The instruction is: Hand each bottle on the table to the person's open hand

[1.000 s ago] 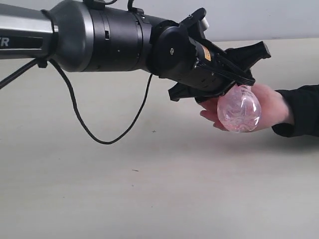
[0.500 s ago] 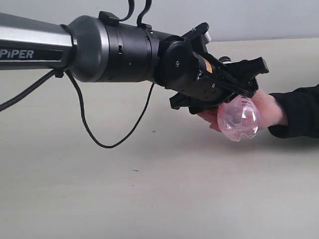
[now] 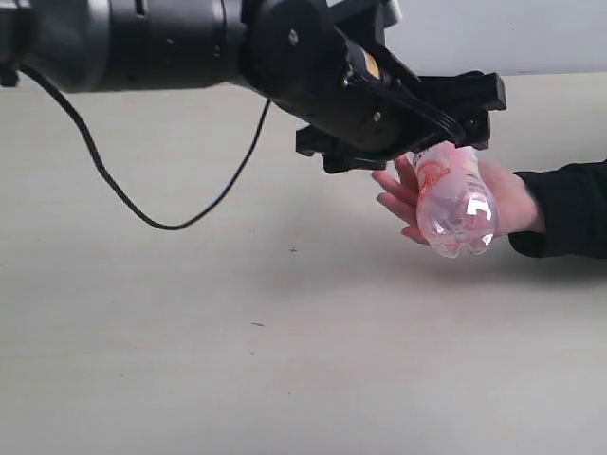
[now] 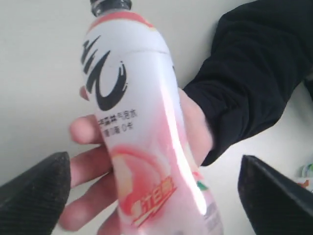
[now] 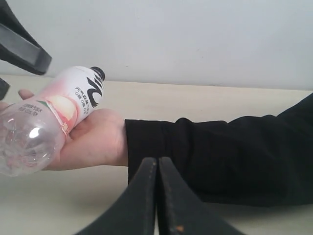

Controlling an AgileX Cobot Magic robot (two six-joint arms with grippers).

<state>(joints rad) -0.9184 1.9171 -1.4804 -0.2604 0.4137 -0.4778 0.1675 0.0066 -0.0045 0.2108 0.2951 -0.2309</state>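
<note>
Ext view: left arm (image 3: 142,43) running off left + top edges. Cap of pink bottle (image 3: 455,204) hiding behind left gripper (image 3: 408,123); bottle covering most of hand (image 3: 517,197). Sleeve (image 3: 569,209) running off right edge.
L wrist view: frame clipping bottle cap + base; green-white bit (image 4: 307,172) sitting at frame edge, too small to ID.
R wrist view: bottle base slipping past frame edge; right gripper (image 5: 156,164) fingers getting cut by edge.
</note>
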